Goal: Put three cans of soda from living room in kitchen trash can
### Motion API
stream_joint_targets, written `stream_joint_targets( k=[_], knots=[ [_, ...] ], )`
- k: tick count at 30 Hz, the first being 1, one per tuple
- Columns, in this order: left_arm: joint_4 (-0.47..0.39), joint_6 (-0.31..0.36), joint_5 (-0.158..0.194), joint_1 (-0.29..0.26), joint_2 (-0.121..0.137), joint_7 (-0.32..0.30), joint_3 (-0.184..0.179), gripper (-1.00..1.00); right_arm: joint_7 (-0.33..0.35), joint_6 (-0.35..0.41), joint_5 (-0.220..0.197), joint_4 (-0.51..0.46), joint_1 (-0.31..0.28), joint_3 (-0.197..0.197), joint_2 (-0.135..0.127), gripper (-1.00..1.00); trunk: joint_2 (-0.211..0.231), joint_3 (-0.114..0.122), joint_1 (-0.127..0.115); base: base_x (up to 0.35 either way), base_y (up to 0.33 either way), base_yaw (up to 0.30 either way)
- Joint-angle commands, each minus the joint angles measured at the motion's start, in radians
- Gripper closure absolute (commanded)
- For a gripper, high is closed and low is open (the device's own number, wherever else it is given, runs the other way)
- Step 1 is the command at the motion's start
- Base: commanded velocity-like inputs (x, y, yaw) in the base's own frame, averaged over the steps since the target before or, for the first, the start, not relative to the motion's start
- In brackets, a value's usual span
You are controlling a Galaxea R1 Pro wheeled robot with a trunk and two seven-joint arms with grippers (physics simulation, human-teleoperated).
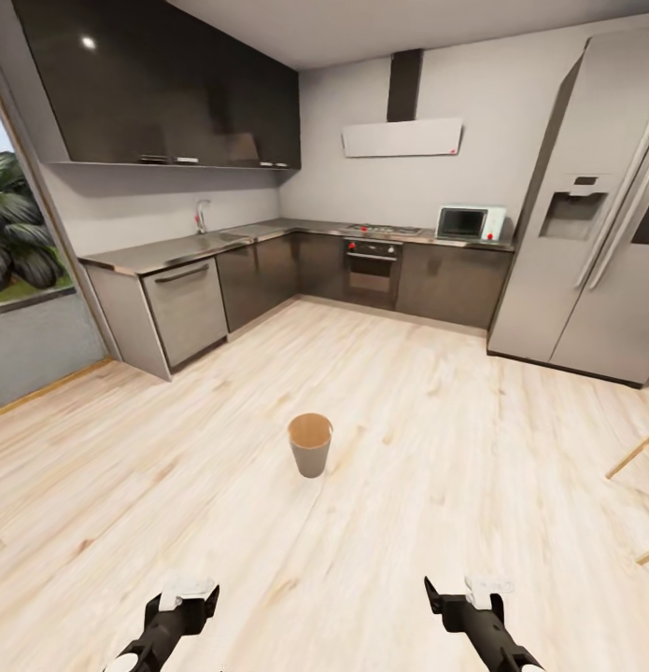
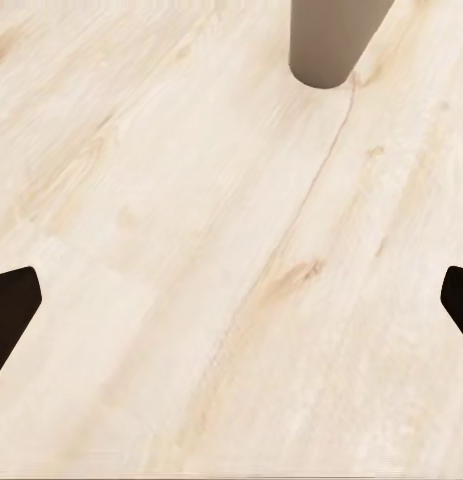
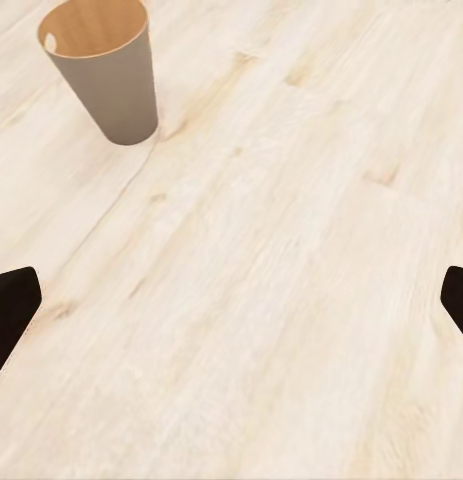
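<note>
The tash can (image 1: 310, 446) is a small tapered bucket, tan inside and grey-brown outside, standing upright on the pale wood floor in the middle of the kitchen. Its lower part (image 2: 329, 45) appears in the left wrist view, and the whole bucket (image 3: 104, 72) in the right wrist view. Its inside looks bare. My left gripper (image 1: 188, 599) and right gripper (image 1: 464, 597) hang low in front of me, well short of the bucket. Both are open, with nothing but floor between their dark fingertips (image 2: 11, 305) (image 3: 11, 305). The cans of soda are out of view.
Dark grey cabinets with a steel countertop (image 1: 175, 250) line the back and left walls, with a silver dishwasher front (image 1: 186, 308), oven (image 1: 372, 271) and microwave (image 1: 464, 222). A tall fridge (image 1: 585, 215) stands at right. Wooden legs (image 1: 632, 455) poke in at the right edge.
</note>
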Motion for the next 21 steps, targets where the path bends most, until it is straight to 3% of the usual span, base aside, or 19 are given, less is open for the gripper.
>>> stream_joint_targets(
  k=[1, 8, 13, 21],
  knots=[
    [0.003, 0.000, -0.001, 0.000, 0.000, 0.000, 0.000, -1.00, 0.000, 0.000, 0.000, 0.000, 0.000, 0.000, 0.000, -1.00, 0.000, 0.000, 0.000, 0.010, 0.003, 0.212],
    [0.006, -0.001, -0.002, 0.000, 0.000, 0.000, 0.000, -1.00, 0.000, 0.000, 0.000, 0.000, 0.000, 0.000, 0.002, -1.00, 0.000, 0.000, 0.000, 0.004, 0.001, 0.233],
    [0.006, -0.002, -0.002, 0.000, 0.000, 0.000, -0.001, -1.00, -0.001, -0.068, 0.000, 0.031, 0.000, 0.000, 0.004, -1.00, 0.000, 0.000, 0.000, 0.000, 0.000, 0.245],
    [0.006, -0.004, -0.003, 0.000, 0.000, 0.000, -0.003, -1.00, -0.005, -0.103, -0.001, 0.042, 0.000, -0.001, 0.005, -1.00, 0.000, 0.000, 0.000, 0.059, 0.000, 0.128]
  ],
)
